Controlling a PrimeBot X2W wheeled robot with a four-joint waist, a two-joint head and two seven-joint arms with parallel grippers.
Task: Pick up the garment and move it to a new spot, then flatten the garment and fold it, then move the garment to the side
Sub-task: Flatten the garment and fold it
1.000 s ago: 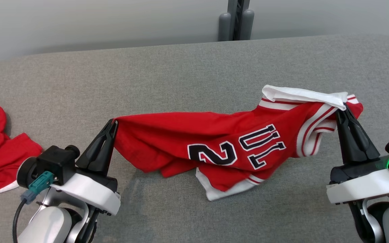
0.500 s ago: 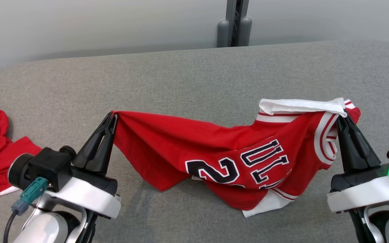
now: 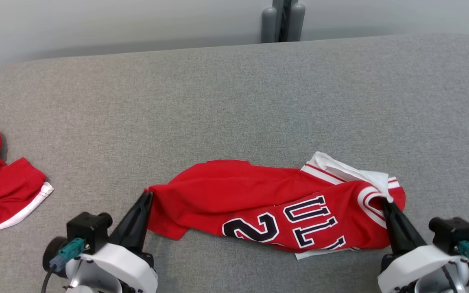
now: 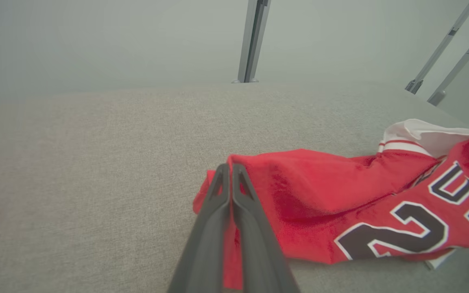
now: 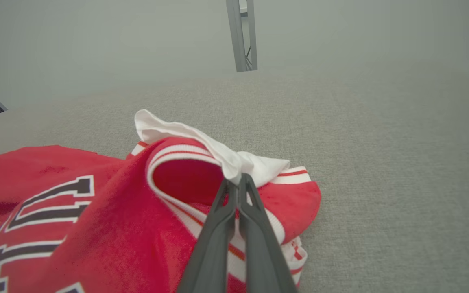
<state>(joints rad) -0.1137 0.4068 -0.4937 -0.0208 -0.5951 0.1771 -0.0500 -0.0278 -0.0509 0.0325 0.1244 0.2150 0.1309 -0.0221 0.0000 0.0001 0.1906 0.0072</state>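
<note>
While left tool (image 3: 149, 195) and right tool (image 3: 384, 200) clamp it, rumpled red jersey (image 3: 234, 195), grey woven surface (image 3: 234, 101).

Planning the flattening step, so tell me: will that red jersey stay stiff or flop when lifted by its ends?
Probably floppy: the red jersey sags and bunches between the left gripper and right gripper. Likely light, since narrow fingertip pinches at its ends seem to hold it.

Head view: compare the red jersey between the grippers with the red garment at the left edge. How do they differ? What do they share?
The red jersey is pinched at its ends by the left gripper and right gripper; the red garment lies untouched. The jersey is drawn out sideways; the garment is bunched. The jersey shows dark lettering; the garment none. Both have white trim.
</note>
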